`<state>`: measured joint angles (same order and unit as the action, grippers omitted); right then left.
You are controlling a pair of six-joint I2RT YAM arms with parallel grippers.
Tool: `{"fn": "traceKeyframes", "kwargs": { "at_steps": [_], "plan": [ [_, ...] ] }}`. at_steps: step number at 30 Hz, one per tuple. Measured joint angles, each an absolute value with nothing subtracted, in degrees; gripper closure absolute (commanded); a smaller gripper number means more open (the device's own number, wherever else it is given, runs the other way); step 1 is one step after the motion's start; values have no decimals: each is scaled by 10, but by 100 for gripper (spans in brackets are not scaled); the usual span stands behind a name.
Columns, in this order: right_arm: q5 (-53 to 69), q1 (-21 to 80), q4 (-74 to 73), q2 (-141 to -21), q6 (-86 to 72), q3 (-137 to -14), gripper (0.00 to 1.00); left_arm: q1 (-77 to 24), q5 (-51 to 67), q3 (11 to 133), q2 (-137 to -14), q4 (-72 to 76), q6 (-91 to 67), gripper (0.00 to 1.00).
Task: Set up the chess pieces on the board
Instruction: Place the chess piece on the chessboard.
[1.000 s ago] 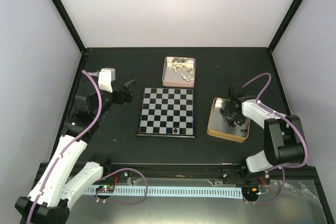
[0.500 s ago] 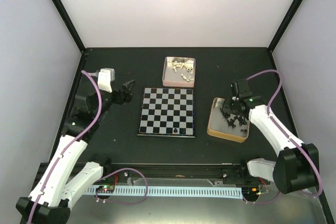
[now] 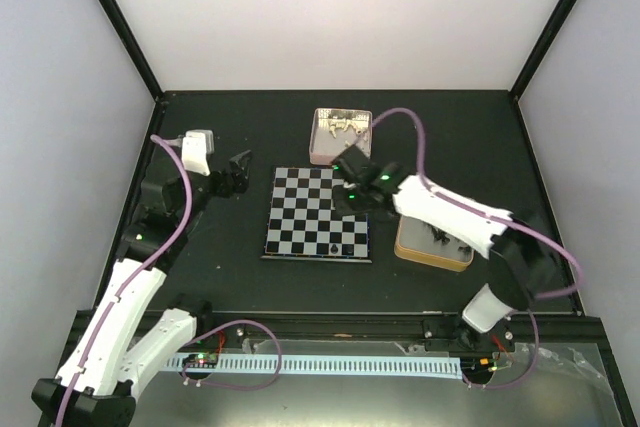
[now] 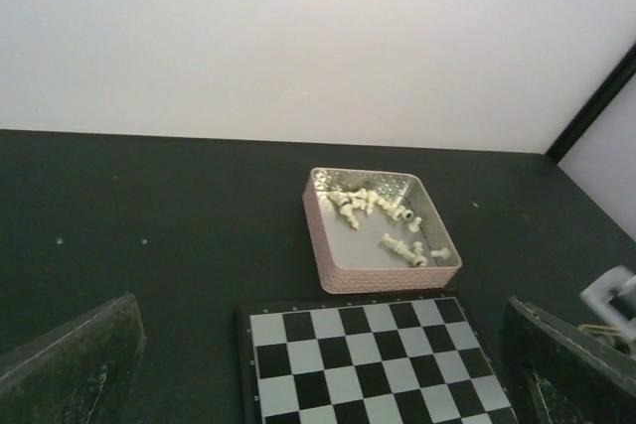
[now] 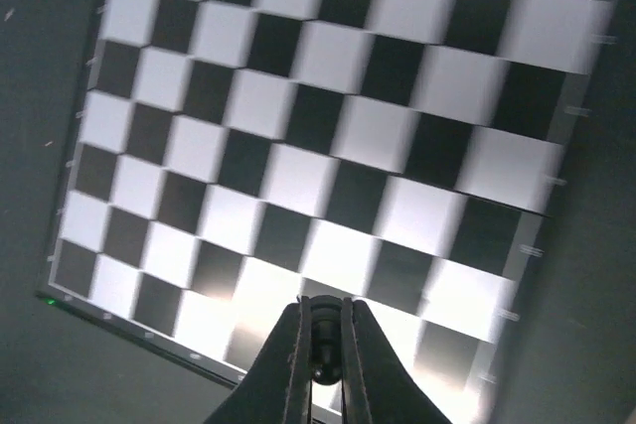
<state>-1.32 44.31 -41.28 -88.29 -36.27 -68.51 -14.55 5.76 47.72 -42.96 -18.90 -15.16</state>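
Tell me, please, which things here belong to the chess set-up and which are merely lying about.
Belong:
board
black piece in the shut right gripper
black piece on the board's near row
cream pieces in the pink tin
spare black pieces in the tan tin

Lying about:
white cable strip at the near edge
purple cables

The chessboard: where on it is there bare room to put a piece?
Most of the black-and-silver checkered board is bare, chiefly its left half. A small black chess piece stands on the near row, and the right gripper, shut on a dark piece, hangs over the right side. The pink tin of white pieces has much bare floor.
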Motion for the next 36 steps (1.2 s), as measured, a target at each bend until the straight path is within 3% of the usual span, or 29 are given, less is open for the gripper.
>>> {"fn": "traceKeyframes", "kwargs": {
  "at_steps": [7,14,36],
  "plan": [
    [-14,560,-415,-1064,-364,-836,99,-135,-43,477,-417,-209,-165,1],
    [-28,607,-439,-1212,-361,-983,99,-127,-124,477,-415,-234,-177,1],
    [14,623,-431,-1265,-361,-1006,96,-124,-204,477,-394,-249,-196,1]
  ]
}}
